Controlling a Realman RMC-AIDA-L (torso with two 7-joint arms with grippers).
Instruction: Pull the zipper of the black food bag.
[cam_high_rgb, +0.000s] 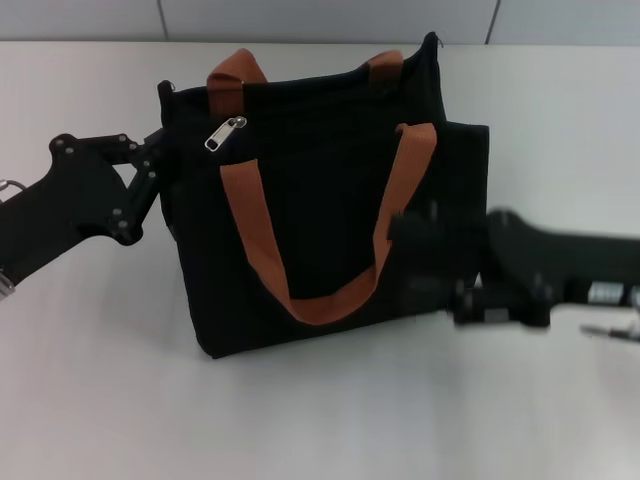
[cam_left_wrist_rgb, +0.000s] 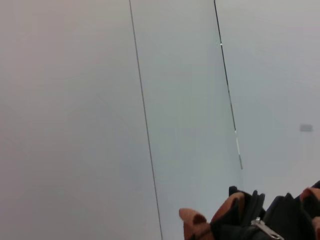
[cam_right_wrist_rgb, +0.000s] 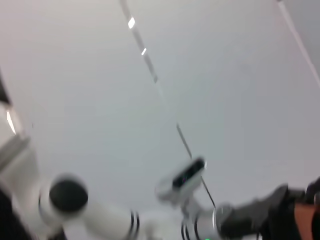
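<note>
The black food bag (cam_high_rgb: 330, 215) stands upright in the middle of the white table, with its rust-brown handles (cam_high_rgb: 300, 290) hanging down the front. The silver zipper pull (cam_high_rgb: 225, 133) hangs at the bag's upper left corner. My left gripper (cam_high_rgb: 160, 165) is against the bag's left side edge, just below and left of the zipper pull. My right gripper (cam_high_rgb: 418, 240) is blurred, in front of the bag's right lower part. The left wrist view shows the bag's top (cam_left_wrist_rgb: 290, 220) and the zipper pull (cam_left_wrist_rgb: 265, 229). The right wrist view shows only a bit of the bag (cam_right_wrist_rgb: 302, 215).
The white table (cam_high_rgb: 320, 420) spreads around the bag. A pale wall with seams (cam_high_rgb: 300, 18) lies behind it. The right wrist view shows my own white left arm and its wrist camera (cam_right_wrist_rgb: 182, 175).
</note>
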